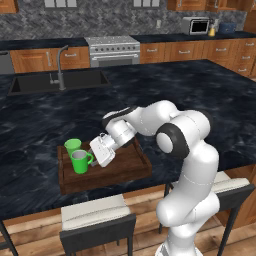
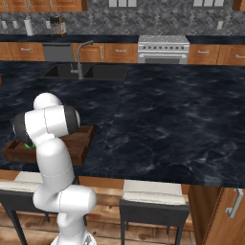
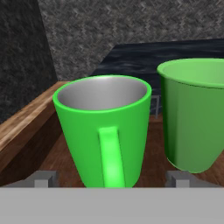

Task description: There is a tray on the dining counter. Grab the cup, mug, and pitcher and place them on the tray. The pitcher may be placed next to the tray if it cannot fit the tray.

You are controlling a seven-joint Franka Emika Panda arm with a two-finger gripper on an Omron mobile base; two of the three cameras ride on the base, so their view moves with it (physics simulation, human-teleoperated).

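Note:
The dark wooden tray (image 1: 131, 165) lies at the near edge of the dining counter (image 1: 175, 90). On its left part stand the green mug (image 1: 80, 161) and, just behind it, the handleless green cup (image 1: 73, 146). My gripper (image 1: 94, 158) reaches in low from the right, level with the mug's handle. In the hand view the mug (image 3: 105, 122) stands upright with its handle facing me, and the cup (image 3: 194, 113) is to its right. The gripper (image 3: 111, 179) is open, one fingertip (image 3: 43, 178) on each side of the handle, apart from it. The arm hides most of the tray (image 2: 81, 143) in the right base view. The pitcher is out of view.
A sink (image 1: 55, 82) with a faucet (image 1: 61, 65) is set in the counter's far left. Two stools (image 1: 95, 215) stand under the counter's near edge, in front of the tray. A stove (image 1: 114, 50) and wooden cabinets line the back wall.

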